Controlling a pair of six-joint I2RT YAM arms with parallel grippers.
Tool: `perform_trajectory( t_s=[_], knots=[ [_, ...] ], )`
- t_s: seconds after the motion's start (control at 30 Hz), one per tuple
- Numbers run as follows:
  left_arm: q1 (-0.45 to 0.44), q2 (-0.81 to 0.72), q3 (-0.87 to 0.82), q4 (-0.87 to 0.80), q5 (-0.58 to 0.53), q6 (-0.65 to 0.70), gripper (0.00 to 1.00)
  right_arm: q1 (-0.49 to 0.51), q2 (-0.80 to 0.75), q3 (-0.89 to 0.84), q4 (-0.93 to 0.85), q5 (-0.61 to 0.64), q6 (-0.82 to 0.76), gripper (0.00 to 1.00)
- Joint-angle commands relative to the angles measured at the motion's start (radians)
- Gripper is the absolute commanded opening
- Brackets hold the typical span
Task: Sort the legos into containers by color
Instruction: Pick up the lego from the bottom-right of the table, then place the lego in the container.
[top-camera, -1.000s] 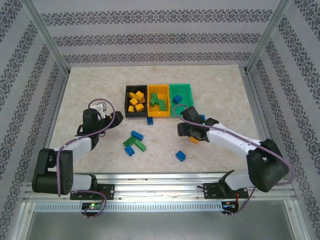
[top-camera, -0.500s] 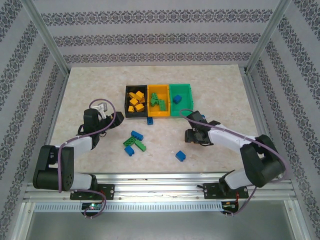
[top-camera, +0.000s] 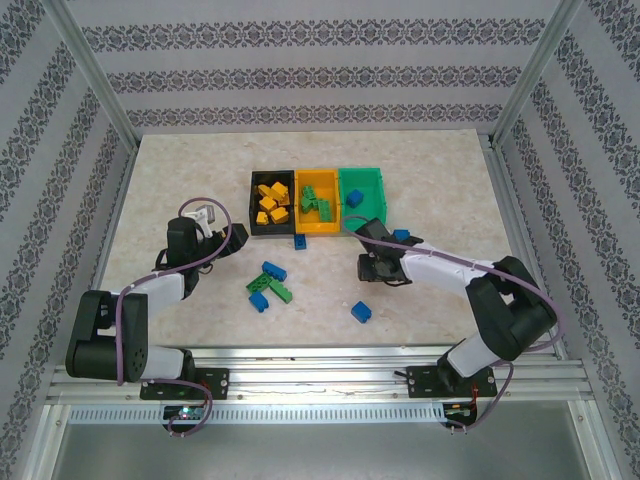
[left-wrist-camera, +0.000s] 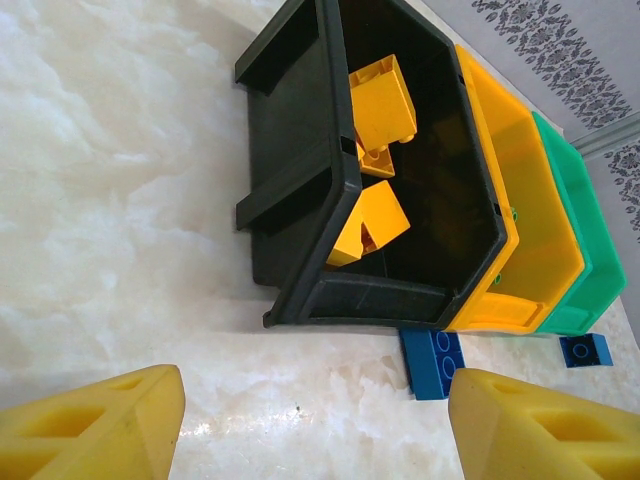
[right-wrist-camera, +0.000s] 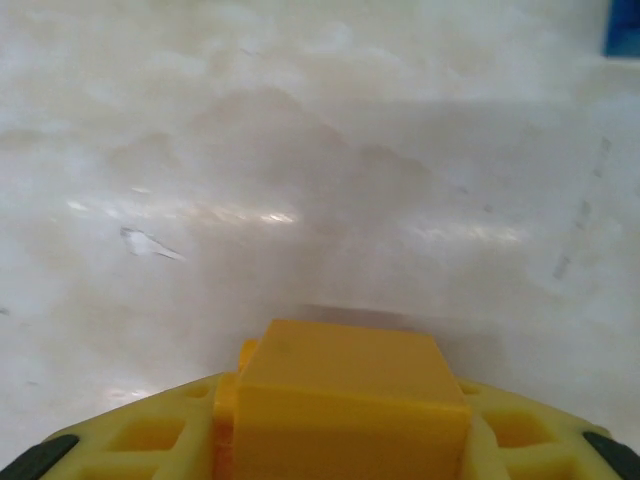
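Observation:
Three containers stand in a row: a black bin (top-camera: 271, 203) with yellow legos (left-wrist-camera: 383, 100), an orange bin (top-camera: 318, 202) with green legos, and a green bin (top-camera: 362, 190) with one blue lego (top-camera: 354, 198). My right gripper (top-camera: 367, 268) is shut on a yellow lego (right-wrist-camera: 350, 400), low over bare table in front of the green bin. My left gripper (top-camera: 232, 238) is open and holds nothing, its yellow fingers (left-wrist-camera: 90, 420) spread just short of the black bin's near corner (left-wrist-camera: 300, 300).
Loose legos lie on the marble table (top-camera: 180, 170): a blue one (left-wrist-camera: 433, 362) touching the black and orange bins' front, another blue (top-camera: 402, 237) beside the right arm, a blue and green cluster (top-camera: 270, 285) in the middle, and a blue one (top-camera: 361, 312) nearer the front.
My right gripper has moved down and closed on the yellow lego. The blue lego beside the right arm has come into view. The left arm has barely moved.

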Motion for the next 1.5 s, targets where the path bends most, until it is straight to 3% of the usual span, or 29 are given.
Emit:
perform_trajectory(
  t_s=[0.0, 0.43, 0.73, 0.93, 1.03, 1.23, 1.47],
  knots=[
    [0.008, -0.027, -0.002, 0.036, 0.005, -0.001, 0.70, 0.035, 0.030, 0.064, 0.004, 0.025, -0.027, 0.37],
    [0.007, -0.015, 0.001, 0.035, 0.008, 0.001, 0.70, 0.144, 0.275, 0.533, 0.020, -0.048, -0.128, 0.37],
    [0.006, -0.015, 0.001, 0.031, 0.003, 0.010, 0.70, 0.153, 0.504, 0.909, -0.008, -0.104, -0.185, 0.39],
    [0.007, -0.015, 0.003, 0.027, 0.004, 0.013, 0.70, 0.152, 0.646, 1.108, -0.005, -0.113, -0.205, 0.47],
    [0.007, -0.021, 0.005, 0.021, 0.003, 0.014, 0.70, 0.150, 0.701, 1.195, -0.034, -0.110, -0.206, 0.57],
    [0.007, -0.023, 0.004, 0.023, 0.007, 0.011, 0.70, 0.158, 0.634, 1.107, -0.004, -0.099, -0.205, 0.60],
    [0.006, -0.027, 0.000, 0.029, 0.011, 0.005, 0.70, 0.160, 0.439, 0.811, 0.065, -0.081, -0.192, 0.60]
  ],
)
